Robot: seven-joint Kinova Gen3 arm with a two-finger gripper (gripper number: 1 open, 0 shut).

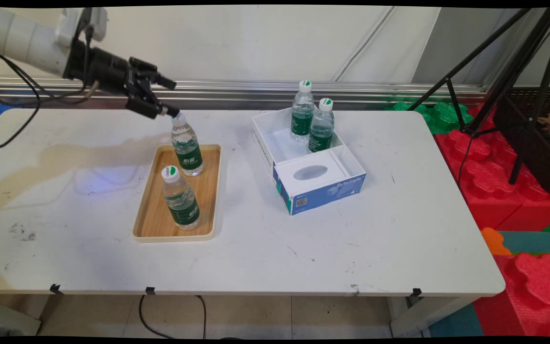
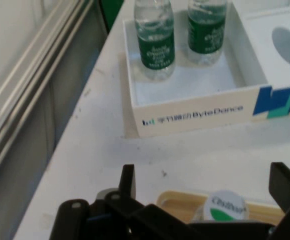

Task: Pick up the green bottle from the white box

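Pincer (image 1: 172, 98) spread above far tray bottle (image 1: 187, 145), cap hidden.

The table (image 1: 265, 248) is white, with a brownish shadow toward its left edge and small dark scuffs near the front left corner. The tray (image 1: 147, 220) near the left of the middle is tan wood grain inside, with a pale cream rim. Each bottle on the tray (image 1: 181, 199) is clear, with a dark green label lettered in white; the nearer one has a white cap marked with a green patch. The two bottles in the box (image 1: 322, 128) look the same, with white and green caps. The box (image 1: 325, 191) is white inside, with blue and teal on its outer sides and a grey oval on its top panel. The gripper (image 1: 172, 98) is black.
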